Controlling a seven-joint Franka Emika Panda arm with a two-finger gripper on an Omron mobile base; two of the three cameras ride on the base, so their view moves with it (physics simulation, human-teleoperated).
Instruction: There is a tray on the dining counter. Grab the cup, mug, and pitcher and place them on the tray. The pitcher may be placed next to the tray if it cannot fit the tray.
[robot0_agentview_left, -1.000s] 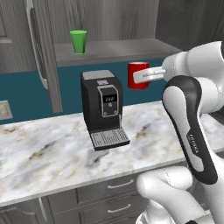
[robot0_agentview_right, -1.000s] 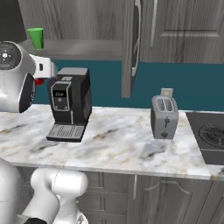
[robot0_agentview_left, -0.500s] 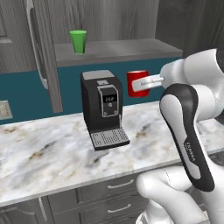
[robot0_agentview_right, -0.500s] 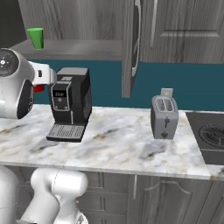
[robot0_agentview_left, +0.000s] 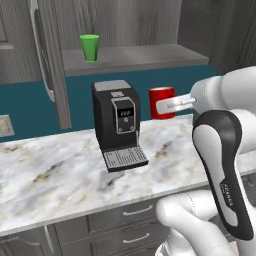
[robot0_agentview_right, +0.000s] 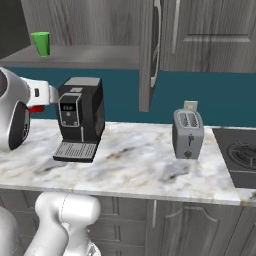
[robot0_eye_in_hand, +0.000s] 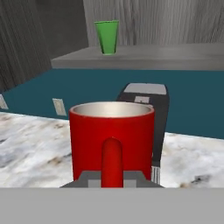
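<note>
Closest to the hand camera, the mug (robot0_eye_in_hand: 112, 140) sits upright right in front of the lens, its handle (robot0_eye_in_hand: 112, 162) facing the camera and running down between the dark finger tips. The gripper (robot0_agentview_left: 161, 106) is clamped on that handle, jaws drawn tight together, and holds the mug in the air above the worktop (robot0_agentview_left: 60, 175), to the right of the coffee machine (robot0_agentview_left: 119, 125) in the left base view. Its pale inside is in sight near the rim; nothing shows in it, though the bottom is hidden.

In the right base view a sliver of red (robot0_agentview_right: 36, 108) peeks out between the arm and the coffee machine (robot0_agentview_right: 80, 118). Further along that worktop (robot0_agentview_right: 140, 170) stands a toaster (robot0_agentview_right: 187, 134), well apart from the machine, with a hob (robot0_agentview_right: 244, 155) at the far right edge.

Beyond and higher, the cup (robot0_agentview_left: 90, 47) stands upright on a grey shelf (robot0_agentview_left: 135, 56) under the cabinets, well apart from the mug; it also shows at the upper left of the right base view (robot0_agentview_right: 41, 43) and at the top of the hand view (robot0_eye_in_hand: 107, 37). What is inside it cannot be told.

Compared with a second ago, the mug and gripper sit a little lower and slightly nearer the camera; the cup, the machine and the toaster have not moved.
</note>
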